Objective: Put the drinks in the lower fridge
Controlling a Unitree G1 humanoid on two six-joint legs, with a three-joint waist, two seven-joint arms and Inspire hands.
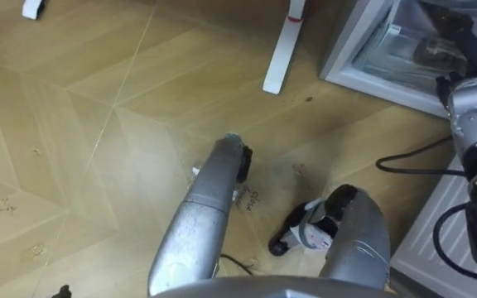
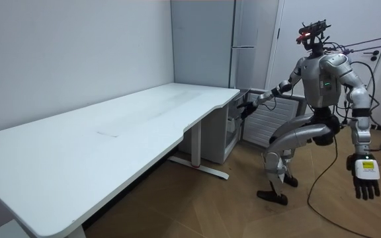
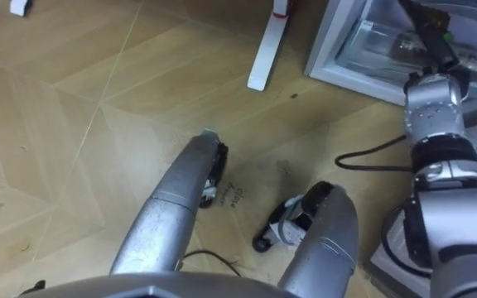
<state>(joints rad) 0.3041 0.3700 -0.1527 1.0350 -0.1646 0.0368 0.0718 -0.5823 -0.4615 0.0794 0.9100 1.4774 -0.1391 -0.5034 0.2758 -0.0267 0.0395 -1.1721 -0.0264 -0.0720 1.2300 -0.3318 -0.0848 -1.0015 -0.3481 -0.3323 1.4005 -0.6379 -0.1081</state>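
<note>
**Right hand [image 1: 456, 37] reaches into lower fridge [image 1: 363, 76]**

The robot squats at the open fridge. A bottle-like drink [image 1: 425, 54] lies inside beside that hand; its finger state cannot be told. The left hand [image 2: 366, 178] hangs, fingers straight, slightly spread.

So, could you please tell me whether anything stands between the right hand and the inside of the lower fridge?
Nothing visible does. The lower fridge has its door open at the robot's right, and the right hand is inside, above a clear shelf. Whether it holds anything cannot be told.
</note>
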